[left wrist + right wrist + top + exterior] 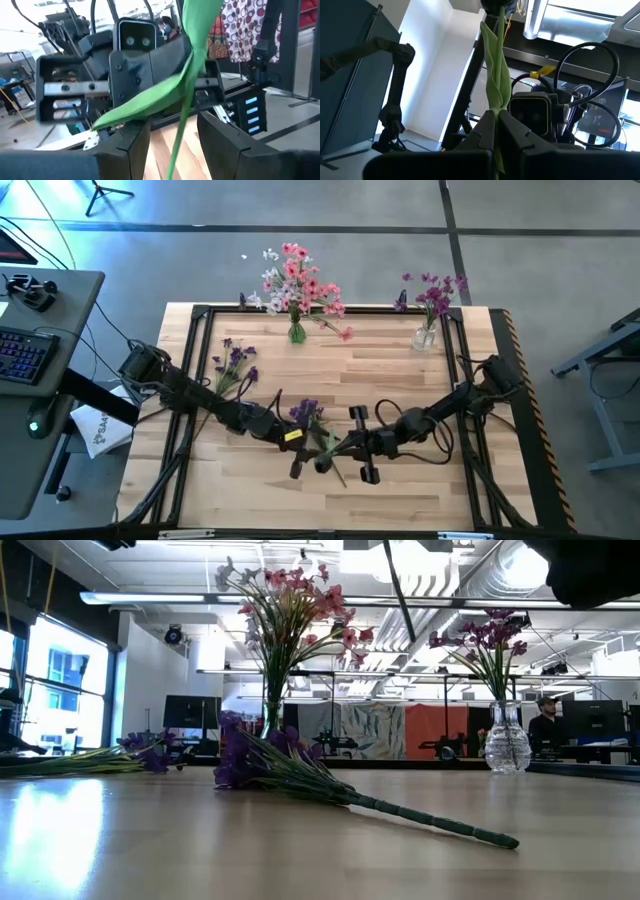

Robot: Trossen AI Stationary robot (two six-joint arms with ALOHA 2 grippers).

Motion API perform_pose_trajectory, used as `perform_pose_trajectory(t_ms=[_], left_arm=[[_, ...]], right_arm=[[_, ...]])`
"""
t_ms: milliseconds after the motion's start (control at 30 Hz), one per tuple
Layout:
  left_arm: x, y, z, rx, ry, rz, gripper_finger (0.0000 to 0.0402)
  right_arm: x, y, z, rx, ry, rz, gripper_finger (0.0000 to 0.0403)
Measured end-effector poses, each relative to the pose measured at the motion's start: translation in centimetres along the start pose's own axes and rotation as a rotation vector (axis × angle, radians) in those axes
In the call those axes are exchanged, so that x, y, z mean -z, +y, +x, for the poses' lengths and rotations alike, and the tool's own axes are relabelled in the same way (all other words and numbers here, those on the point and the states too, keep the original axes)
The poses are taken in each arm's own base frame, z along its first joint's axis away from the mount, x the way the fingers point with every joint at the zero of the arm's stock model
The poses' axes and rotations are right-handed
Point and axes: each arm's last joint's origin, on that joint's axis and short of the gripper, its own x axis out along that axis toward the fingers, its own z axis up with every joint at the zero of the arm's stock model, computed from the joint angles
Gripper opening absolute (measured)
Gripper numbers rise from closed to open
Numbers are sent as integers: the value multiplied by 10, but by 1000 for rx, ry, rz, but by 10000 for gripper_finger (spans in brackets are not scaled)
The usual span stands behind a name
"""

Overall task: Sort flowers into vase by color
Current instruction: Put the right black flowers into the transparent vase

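Over the middle of the table my right gripper [342, 446] is shut on a green flower stem [496, 75] that rises past a long leaf to a dark blossom. My left gripper [174, 145] faces it, open, one finger on each side of that stem [186, 105] without touching it. Below them a purple sprig [270, 762] lies flat on the table, stem end [505, 838] toward the near right. A second purple bunch [235, 365] lies at the left. Both grippers are above the low view. My right gripper pinches the green stem [495, 114] between its two shut fingers, just below the long leaf. The fingers lie across the stem. The stem stands out past the fingertips, with the blossom end away from the gripper.
A glass vase [297, 332] with pink and white flowers stands at the far edge, left of centre. A second glass vase [425, 337] with purple flowers stands at the far right. A black frame [190, 370] runs round the tabletop. There is bare wood near the front edge.
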Motion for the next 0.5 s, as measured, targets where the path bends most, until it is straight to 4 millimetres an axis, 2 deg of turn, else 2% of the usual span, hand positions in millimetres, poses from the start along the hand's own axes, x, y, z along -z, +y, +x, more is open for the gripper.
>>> perform_pose_trajectory(t_ms=[267,400,500], left_arm=[[9,-7,18,-18,-6,28,116],[11,-12,18,-44,14,30,75],[10,-18,17,-38,21,52,29]], right_arm=[[1,4,0,-8,23,-24,0],[2,9,-1,-11,50,-16,0],[5,12,-1,-4,96,2,3]])
